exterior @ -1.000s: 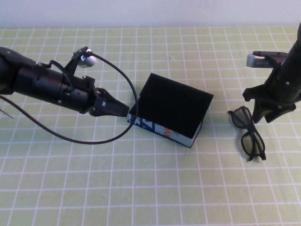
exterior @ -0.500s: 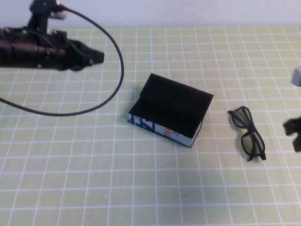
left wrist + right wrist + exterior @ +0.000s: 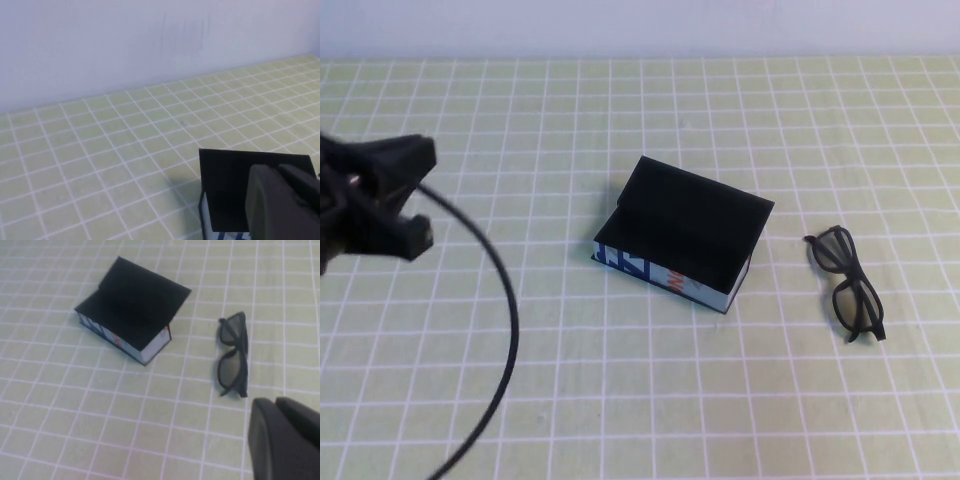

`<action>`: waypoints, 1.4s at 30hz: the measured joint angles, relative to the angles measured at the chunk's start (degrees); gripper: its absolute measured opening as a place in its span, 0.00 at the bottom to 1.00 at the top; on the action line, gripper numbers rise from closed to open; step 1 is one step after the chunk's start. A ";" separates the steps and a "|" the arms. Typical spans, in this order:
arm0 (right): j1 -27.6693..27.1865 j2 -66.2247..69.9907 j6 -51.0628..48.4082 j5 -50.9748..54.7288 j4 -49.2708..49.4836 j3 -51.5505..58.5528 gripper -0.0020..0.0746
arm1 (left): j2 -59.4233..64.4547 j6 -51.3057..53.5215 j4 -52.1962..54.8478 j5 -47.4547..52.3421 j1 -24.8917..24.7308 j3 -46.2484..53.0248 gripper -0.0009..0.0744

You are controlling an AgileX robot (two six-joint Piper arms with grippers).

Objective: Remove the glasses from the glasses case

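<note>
While high view lacks right gripper [image 3: 287, 440], both grippers empty; left gripper [image 3: 375, 205] far left.

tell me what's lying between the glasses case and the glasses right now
Nothing: in the high view only bare green grid mat separates the glasses case from the glasses. The left gripper sits at the far left edge; the right gripper shows only in its wrist view.

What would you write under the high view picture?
Black plastic glasses lie outside the black box-like case; left gripper at table's left, right gripper unseen.
</note>
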 joint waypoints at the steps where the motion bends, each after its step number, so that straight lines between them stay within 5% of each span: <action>1: 0.00 -1.67 -0.45 0.13 0.85 0.07 0.01 | -4.22 0.99 -0.46 -1.13 0.00 2.64 0.01; 14: 3.03 -7.38 -9.95 -16.34 9.62 8.88 0.00 | -61.06 3.52 -2.77 -26.14 0.00 24.99 0.01; 24: 4.93 -6.66 -17.44 -25.83 18.05 13.69 0.00 | -51.99 2.99 -3.01 -19.25 0.00 32.98 0.01; 42: 4.91 -6.58 -17.79 -26.09 18.99 14.20 0.00 | -50.64 2.99 -3.01 -19.27 0.00 41.27 0.01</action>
